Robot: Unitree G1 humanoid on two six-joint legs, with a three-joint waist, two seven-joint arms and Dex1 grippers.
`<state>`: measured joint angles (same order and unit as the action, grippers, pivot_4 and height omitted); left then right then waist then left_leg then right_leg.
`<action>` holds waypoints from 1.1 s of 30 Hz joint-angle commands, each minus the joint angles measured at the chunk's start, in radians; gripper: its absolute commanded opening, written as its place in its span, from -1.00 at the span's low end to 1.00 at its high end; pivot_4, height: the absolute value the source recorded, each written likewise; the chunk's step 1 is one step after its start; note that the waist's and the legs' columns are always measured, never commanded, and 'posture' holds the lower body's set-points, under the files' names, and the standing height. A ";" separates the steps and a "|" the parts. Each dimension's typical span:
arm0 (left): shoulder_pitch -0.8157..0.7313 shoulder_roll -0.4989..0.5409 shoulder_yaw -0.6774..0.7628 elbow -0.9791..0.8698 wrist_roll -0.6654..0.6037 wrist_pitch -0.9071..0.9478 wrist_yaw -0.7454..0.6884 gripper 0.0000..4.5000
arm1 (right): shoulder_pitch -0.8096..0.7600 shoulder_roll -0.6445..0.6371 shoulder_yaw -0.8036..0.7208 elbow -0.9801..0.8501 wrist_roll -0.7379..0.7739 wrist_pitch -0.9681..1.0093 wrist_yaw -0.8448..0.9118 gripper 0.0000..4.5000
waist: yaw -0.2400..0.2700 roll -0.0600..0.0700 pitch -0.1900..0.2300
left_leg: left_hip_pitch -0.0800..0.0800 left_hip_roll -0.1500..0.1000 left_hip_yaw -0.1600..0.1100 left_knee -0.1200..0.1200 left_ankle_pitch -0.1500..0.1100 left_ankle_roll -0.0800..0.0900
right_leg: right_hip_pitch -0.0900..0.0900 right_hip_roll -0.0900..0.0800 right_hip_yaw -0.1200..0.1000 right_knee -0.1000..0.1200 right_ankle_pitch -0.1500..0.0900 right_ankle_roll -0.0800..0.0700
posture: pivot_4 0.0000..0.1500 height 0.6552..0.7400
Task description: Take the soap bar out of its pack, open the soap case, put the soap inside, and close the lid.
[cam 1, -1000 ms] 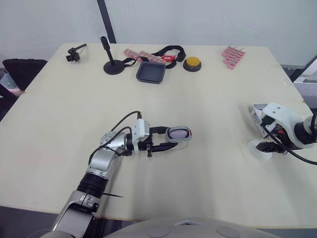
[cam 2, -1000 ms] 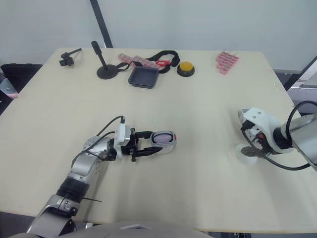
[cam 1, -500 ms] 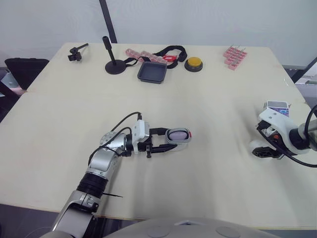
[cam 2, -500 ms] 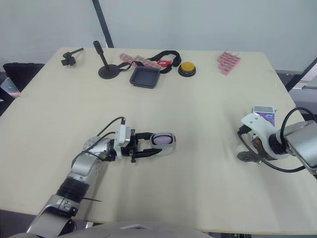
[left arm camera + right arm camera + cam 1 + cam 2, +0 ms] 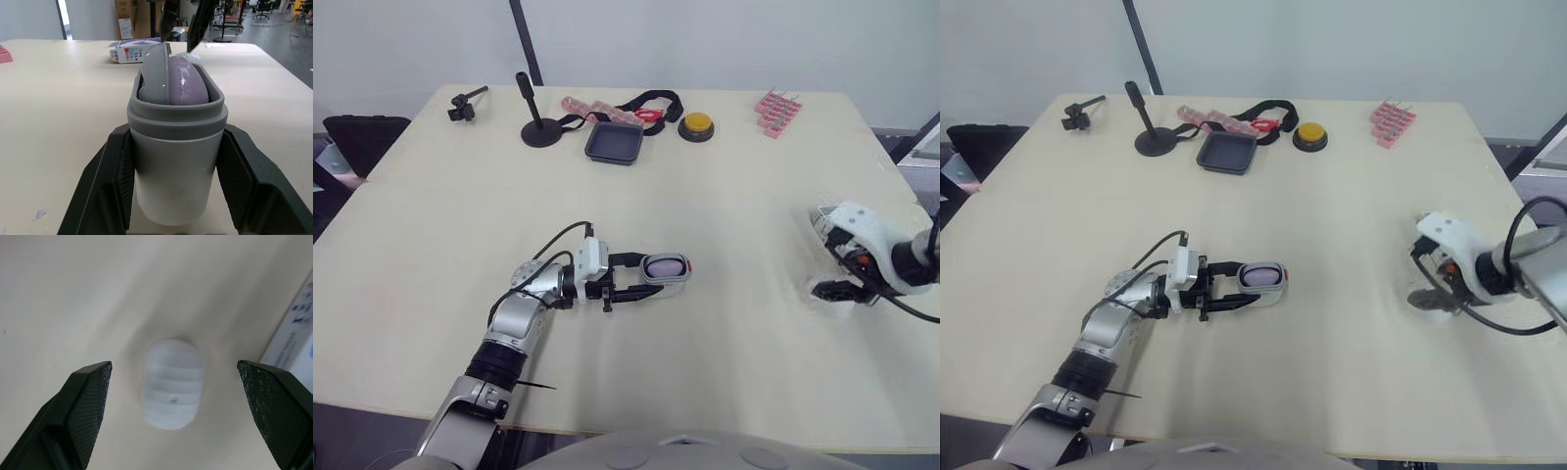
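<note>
My left gripper (image 5: pixel 643 276) is shut on the soap case (image 5: pixel 667 266), a white case with a grey rim, holding it low over the middle of the table. The purple soap bar (image 5: pixel 185 87) lies inside the case, beside a translucent insert. Far to the right, my right gripper (image 5: pixel 172 368) stands open just above the table. The white oval lid (image 5: pixel 172 383) lies flat between its fingers (image 5: pixel 88 396), touching neither. The soap pack (image 5: pixel 299 330), a white and purple box, lies right beside the lid and appears as soap pack (image 5: pixel 138 49) behind the case.
Along the table's far edge stand a black stand (image 5: pixel 538 128), a black tray (image 5: pixel 613 143), a yellow button (image 5: pixel 693 124), a black strap with pink pieces (image 5: pixel 636 106) and a pink rack (image 5: pixel 775 102). A small black clamp (image 5: pixel 460 105) sits at the far left.
My right wrist has swung back over the soap pack, which showed behind it half a second ago, and stays above the lid. The left arm and case have not moved.
</note>
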<state>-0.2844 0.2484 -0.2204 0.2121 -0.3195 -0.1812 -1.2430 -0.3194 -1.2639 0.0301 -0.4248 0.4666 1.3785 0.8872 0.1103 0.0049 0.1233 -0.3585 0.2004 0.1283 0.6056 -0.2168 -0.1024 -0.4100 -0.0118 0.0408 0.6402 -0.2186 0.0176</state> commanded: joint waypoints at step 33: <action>-0.016 0.017 -0.006 0.002 0.009 -0.030 -0.003 -0.17 | 0.081 0.130 0.066 0.133 -0.006 -0.023 -0.138 -0.13 | -0.002 0.000 -0.001 | 0.000 0.000 0.000 0.000 0.000 0.000 | 0.000 0.000 0.000 0.000 0.000 0.000 | 1.00 1.00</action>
<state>-0.2905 0.2539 -0.2262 0.2173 -0.3133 -0.1952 -1.2437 -0.2410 -1.1296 0.0909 -0.2870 0.4624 1.3599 0.7485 0.1081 0.0053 0.1227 -0.3581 0.2002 0.1285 0.6058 -0.2168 -0.1026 -0.4094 -0.0120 0.0409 0.6400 -0.2185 0.0177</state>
